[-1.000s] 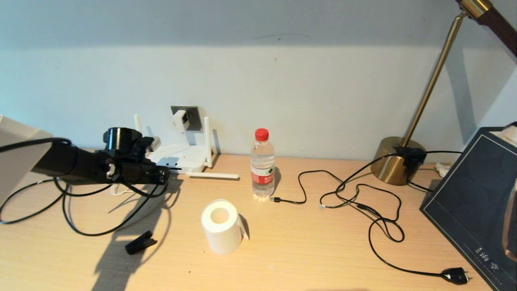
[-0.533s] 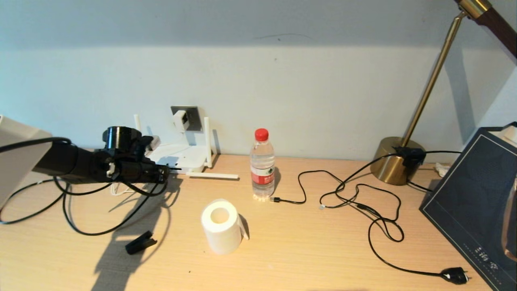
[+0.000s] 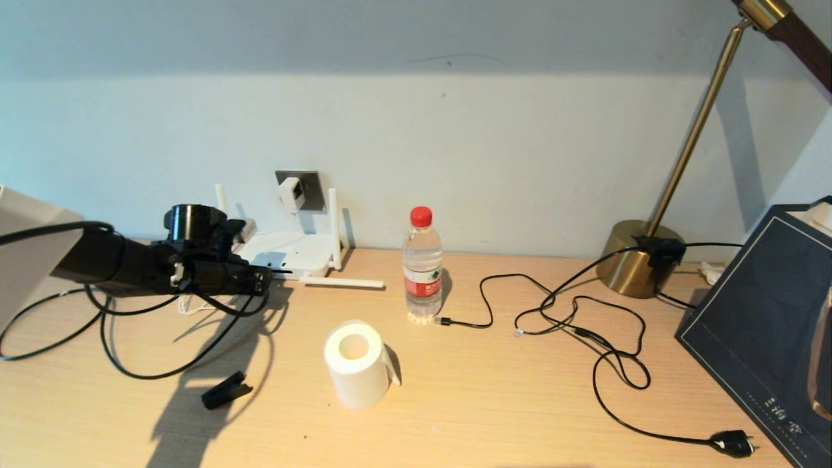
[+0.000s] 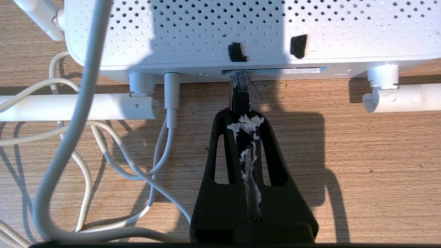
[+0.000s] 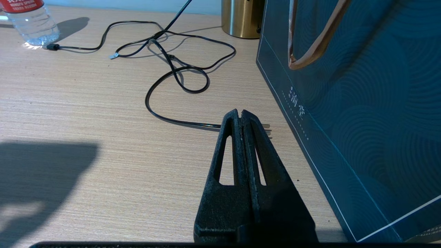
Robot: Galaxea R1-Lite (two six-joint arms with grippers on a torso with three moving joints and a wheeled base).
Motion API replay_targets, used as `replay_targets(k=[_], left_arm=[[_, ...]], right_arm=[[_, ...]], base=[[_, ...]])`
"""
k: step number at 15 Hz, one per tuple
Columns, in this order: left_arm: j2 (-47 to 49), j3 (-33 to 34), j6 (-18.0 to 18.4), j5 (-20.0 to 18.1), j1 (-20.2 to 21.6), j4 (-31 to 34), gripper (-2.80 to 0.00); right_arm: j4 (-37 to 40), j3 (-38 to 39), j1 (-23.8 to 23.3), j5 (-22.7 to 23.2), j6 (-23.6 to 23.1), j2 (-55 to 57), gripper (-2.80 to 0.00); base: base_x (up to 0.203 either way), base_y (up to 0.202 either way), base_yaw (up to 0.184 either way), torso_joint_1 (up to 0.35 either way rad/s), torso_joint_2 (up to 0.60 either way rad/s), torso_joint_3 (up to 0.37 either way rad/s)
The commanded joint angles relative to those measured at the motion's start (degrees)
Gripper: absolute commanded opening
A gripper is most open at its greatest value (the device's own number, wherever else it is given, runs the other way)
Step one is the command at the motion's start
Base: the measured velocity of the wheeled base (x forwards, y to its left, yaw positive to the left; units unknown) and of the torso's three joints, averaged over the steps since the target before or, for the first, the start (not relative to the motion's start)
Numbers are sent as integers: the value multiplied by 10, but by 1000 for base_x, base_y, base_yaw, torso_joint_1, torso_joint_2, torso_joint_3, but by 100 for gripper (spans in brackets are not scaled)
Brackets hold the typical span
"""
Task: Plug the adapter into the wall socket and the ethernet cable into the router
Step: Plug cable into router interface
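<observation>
The left gripper [image 4: 241,115] is held low over the desk [image 3: 494,403] in front of the router [image 3: 289,253], its fingers pinched on the ethernet cable [image 4: 240,100] just behind the clear plug. The plug tip is seen at the dark port slot on the router's front edge [image 4: 275,71]; whether it is seated cannot be told. The rest of the ethernet cable is looped on the desk at the left [image 3: 130,364]. The adapter [image 3: 290,193] is seen on the wall socket [image 3: 305,185] behind the router, and its white cord [image 4: 165,151] is trailed across the wood. The right gripper [image 5: 241,119] is parked with its fingers pressed together, near a dark blue bag [image 5: 361,103].
</observation>
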Motion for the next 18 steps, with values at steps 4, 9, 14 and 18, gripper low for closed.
replay_targets(k=[4,9,14,18], left_arm=[[-7,9,0,-1,0,1,-280],[-9,8,0,-2,0,0,-280],[-16,8,0,-2,0,1,-280],[-18,9,0,-2,0,1,-280]], right_arm=[[0,0,0,0,0,0,-280],[0,0,0,0,1,0,-280],[0,0,0,0,1,0,-280],[0,0,0,0,0,0,-280]], base=[[0,0,0,0,0,0],[0,0,0,0,0,0],[0,0,0,0,0,0],[0,0,0,0,0,0]])
